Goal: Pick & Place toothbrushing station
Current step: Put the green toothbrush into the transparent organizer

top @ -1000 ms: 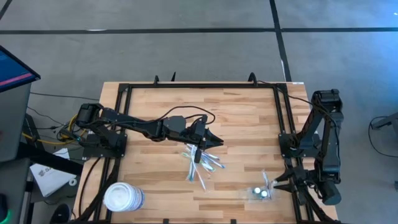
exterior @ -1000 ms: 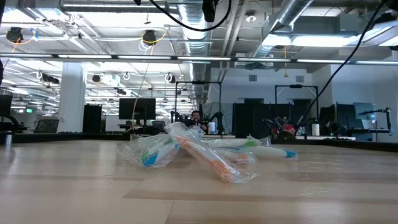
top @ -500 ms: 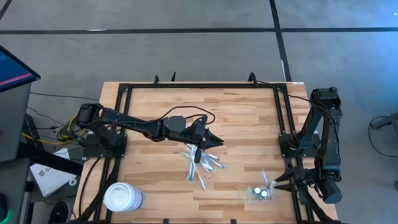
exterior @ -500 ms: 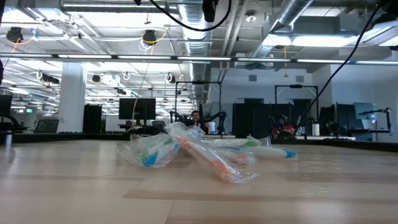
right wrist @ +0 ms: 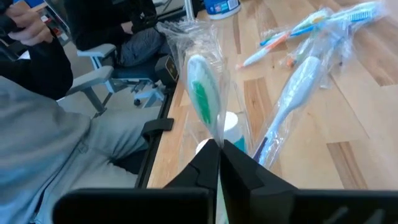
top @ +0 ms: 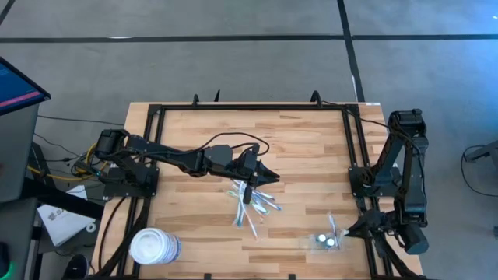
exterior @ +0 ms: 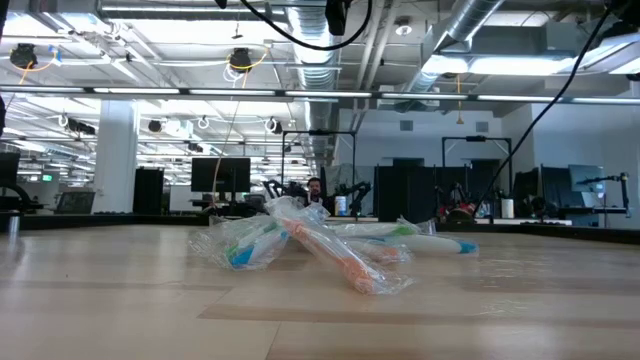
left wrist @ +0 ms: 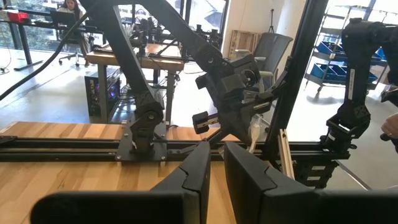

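A large open hall with exposed ceiling ducts, strip lights and rows of desks with monitors lies beyond the wooden worktop [top: 296,148], which carries a black rail frame [top: 249,107] along its edges. At the near edge, toward the right corner, the toothbrushing station [top: 325,242] sits as a small, nearly colourless see-through holder with two round pale spots visible inside it. Just beside it, the right tool [top: 348,230] is at the near right edge of the worktop. In the right wrist view its two dark fingers [right wrist: 205,169] are closed on the clear wrapping of a green-and-white bagged toothbrush [right wrist: 202,93], which stands above the fingertips. At the near left corner a large white round tub [top: 154,246] rests against the frame. Farther in, near the middle of the worktop, a loose pile of bagged toothbrushes [top: 253,204] lies spread out; the low view shows blue, orange and green handles inside crinkled clear film. The left tool [top: 249,190] hangs at the far edge of this pile, its arm stretched in from the left side. In the left wrist view its fingers [left wrist: 245,177] stand a narrow gap apart, with nothing visible between them. A person's grey-trousered legs show beyond the worktop edge in the right wrist view.
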{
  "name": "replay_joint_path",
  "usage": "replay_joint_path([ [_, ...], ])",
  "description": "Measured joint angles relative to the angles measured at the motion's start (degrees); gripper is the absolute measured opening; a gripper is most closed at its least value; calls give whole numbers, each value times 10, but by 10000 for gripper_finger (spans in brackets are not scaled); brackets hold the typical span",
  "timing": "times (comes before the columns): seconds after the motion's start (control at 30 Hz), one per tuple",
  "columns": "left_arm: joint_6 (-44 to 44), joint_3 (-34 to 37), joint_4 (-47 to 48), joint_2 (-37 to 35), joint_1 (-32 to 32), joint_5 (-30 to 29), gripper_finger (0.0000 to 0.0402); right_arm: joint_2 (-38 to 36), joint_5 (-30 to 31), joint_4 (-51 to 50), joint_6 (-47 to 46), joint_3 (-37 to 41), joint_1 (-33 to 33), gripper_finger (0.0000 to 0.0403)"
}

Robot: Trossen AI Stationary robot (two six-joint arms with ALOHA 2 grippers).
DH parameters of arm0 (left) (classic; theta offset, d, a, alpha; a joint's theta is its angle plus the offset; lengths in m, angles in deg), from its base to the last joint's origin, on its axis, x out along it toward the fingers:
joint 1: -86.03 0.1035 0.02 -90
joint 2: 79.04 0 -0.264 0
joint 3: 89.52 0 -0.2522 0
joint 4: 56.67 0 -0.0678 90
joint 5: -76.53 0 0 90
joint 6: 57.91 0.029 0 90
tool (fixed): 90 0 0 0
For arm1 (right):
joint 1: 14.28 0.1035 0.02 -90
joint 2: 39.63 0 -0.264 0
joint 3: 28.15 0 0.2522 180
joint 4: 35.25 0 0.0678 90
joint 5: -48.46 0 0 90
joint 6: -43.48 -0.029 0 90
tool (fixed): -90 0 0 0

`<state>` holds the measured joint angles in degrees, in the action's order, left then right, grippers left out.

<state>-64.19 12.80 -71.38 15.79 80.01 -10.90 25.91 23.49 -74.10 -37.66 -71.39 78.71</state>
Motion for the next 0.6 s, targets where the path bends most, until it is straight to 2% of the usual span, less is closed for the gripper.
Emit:
replay_joint_path([
  [0.3, 0, 0, 0, 0, 0, 0, 40, 0, -11, -11, -15, 0, 0, 1],
  [0.5, 0, 0, 0, 0, 0, 0, 40, 1, -31, -81, -114, 0, -6, 0],
  [0.6, 0, 0, 1, 0, 0, 0, 40, 0, -30, -83, -118, 0, -5, 0],
])
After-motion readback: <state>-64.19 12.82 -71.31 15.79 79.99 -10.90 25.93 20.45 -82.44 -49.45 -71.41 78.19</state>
